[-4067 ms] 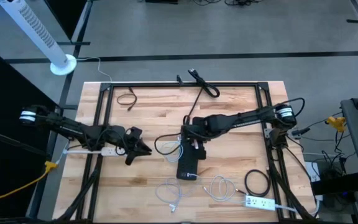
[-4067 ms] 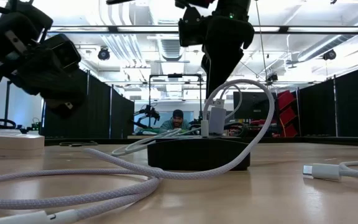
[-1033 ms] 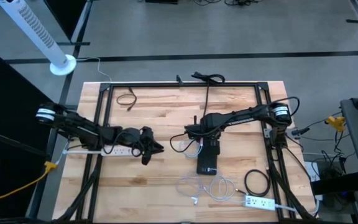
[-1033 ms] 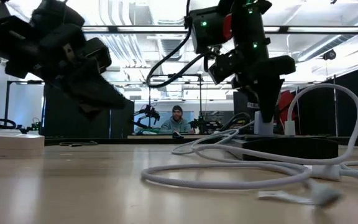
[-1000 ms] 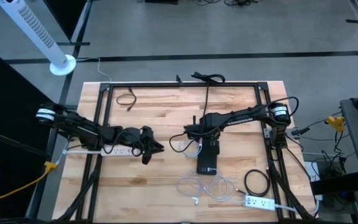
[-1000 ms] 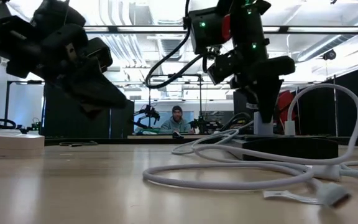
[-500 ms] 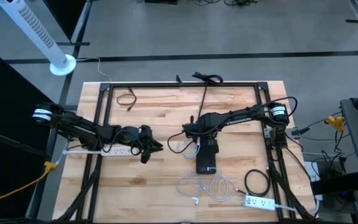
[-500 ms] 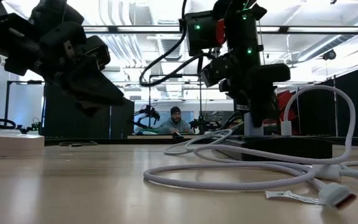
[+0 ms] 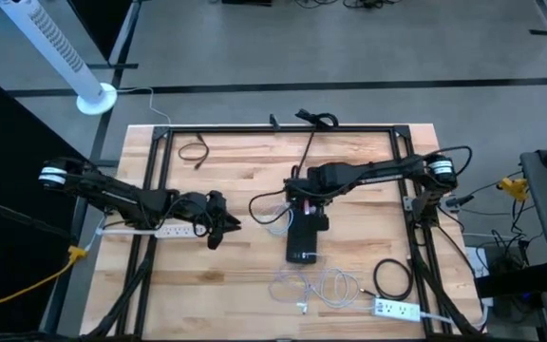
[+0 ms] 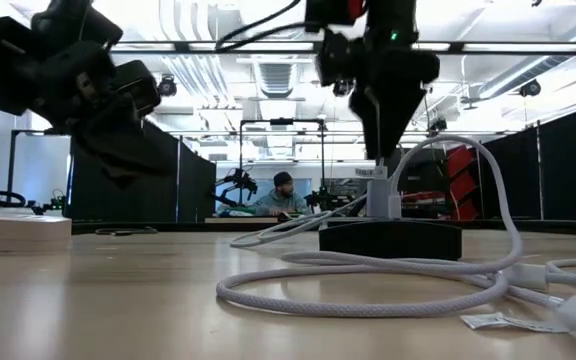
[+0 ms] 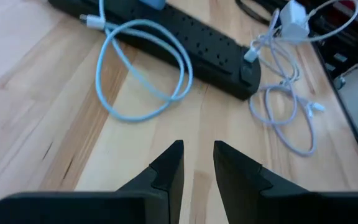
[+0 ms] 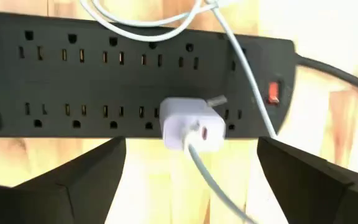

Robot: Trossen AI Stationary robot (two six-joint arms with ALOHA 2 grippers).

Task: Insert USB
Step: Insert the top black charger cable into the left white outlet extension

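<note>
A black power strip (image 9: 302, 242) lies flat in the middle of the table. A white USB charger (image 12: 191, 127) is plugged into one of its outlets, near the end with the red switch (image 12: 272, 93). A white cable (image 12: 199, 157) sticks into the charger's port and loops over the table (image 10: 368, 290). My right gripper (image 12: 191, 149) hangs open just above the charger, one finger on each side, touching nothing. My left gripper (image 9: 216, 228) hovers left of the strip, its fingers (image 11: 169, 168) a narrow gap apart and holding nothing.
A white power strip (image 9: 160, 230) lies by the left rail and another (image 9: 397, 309) at the near right. Loose white cables (image 9: 321, 285) and a black coil (image 9: 392, 277) lie near the front edge. A person (image 10: 283, 195) sits in the room beyond.
My right gripper has gone toward the table's left edge and risen off the charger. The black power strip, with charger and cable, has slid a little toward the left edge. My left gripper has drawn back slightly toward the left edge.
</note>
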